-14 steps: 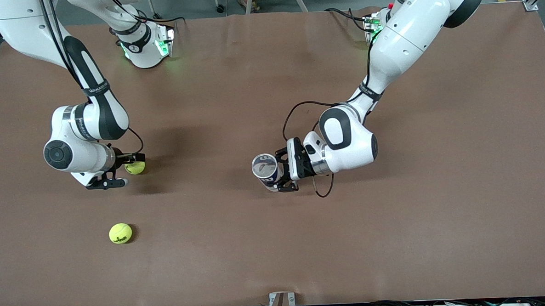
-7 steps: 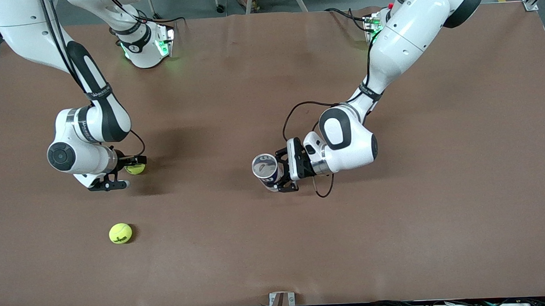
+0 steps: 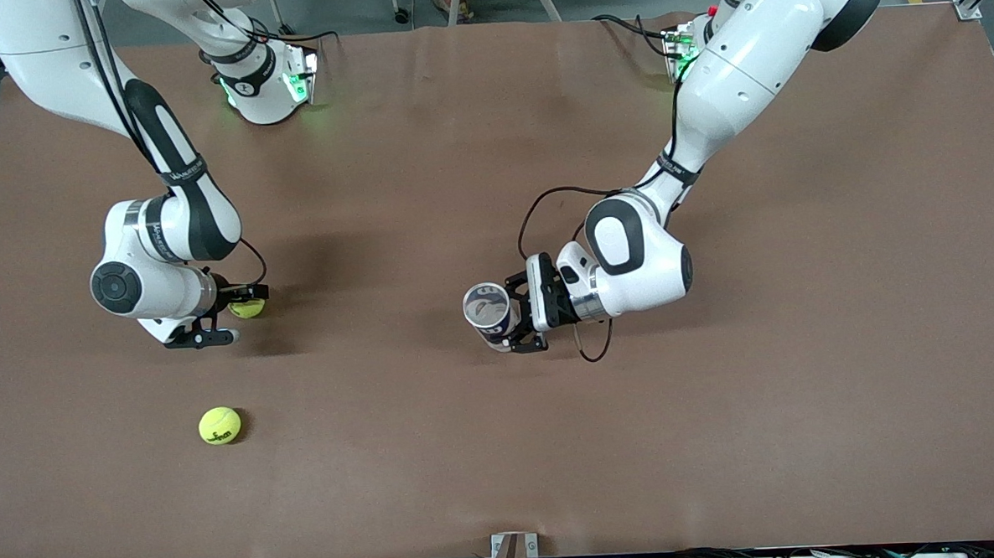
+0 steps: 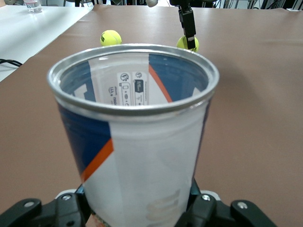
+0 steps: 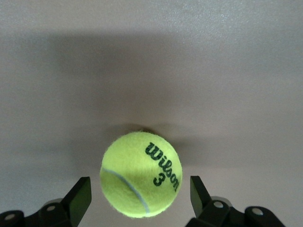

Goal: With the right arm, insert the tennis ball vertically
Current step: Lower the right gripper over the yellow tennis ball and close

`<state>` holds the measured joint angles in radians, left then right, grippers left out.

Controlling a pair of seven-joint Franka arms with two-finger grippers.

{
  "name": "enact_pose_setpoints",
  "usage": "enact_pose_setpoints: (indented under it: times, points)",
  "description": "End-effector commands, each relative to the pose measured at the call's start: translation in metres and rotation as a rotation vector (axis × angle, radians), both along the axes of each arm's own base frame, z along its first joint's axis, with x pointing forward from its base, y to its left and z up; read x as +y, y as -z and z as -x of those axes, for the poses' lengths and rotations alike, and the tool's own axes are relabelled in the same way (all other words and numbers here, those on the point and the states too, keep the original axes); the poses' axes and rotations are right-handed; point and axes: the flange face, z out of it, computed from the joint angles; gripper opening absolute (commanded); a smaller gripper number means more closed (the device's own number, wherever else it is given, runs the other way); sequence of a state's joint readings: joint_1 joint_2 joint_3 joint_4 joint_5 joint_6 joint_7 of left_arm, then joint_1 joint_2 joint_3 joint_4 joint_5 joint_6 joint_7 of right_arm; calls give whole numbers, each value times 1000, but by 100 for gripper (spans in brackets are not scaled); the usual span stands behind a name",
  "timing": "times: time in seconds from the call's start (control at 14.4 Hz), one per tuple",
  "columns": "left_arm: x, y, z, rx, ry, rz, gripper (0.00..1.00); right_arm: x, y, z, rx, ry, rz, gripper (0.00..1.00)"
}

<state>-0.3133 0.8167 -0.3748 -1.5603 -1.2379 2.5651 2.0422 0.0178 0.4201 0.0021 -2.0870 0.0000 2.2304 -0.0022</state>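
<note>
Toward the right arm's end of the counter (image 3: 437, 449), the right gripper (image 3: 232, 318) has eased slightly downward in the last second, and its spread fingers (image 5: 78, 196) now bracket ball 1 (image 3: 247, 307) without clamping it; the grasp looks imminent. Ball 2 (image 3: 219, 425) lies nearer the camera, well apart. Mid-counter, the left gripper (image 3: 509, 316) has its fingers pinching the can (image 3: 487, 307), mouth up, barely shifted, awaiting insertion.

Two tennis balls are showing: one tennis ball (image 3: 247, 307) toward the right arm's end, another tennis ball (image 3: 219, 425) lying nearer the front camera. One can (image 3: 489, 309) is held up over mid-table.
</note>
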Motion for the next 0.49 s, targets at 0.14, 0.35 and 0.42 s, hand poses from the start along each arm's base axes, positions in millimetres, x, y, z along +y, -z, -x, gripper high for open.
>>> enact_pose_setpoints:
  times: [0.14, 0.35, 0.42]
  points:
    - [7, 4, -4, -20, 1, -15, 75, -2, 3, -5, -6, 21, -7, 83]
    - [8, 6, -3, -16, 2, -16, 75, -3, 3, -5, -5, 23, -7, 62]
    - [7, 5, -3, -16, 3, -15, 75, -4, 2, -6, -5, 34, -4, 59]
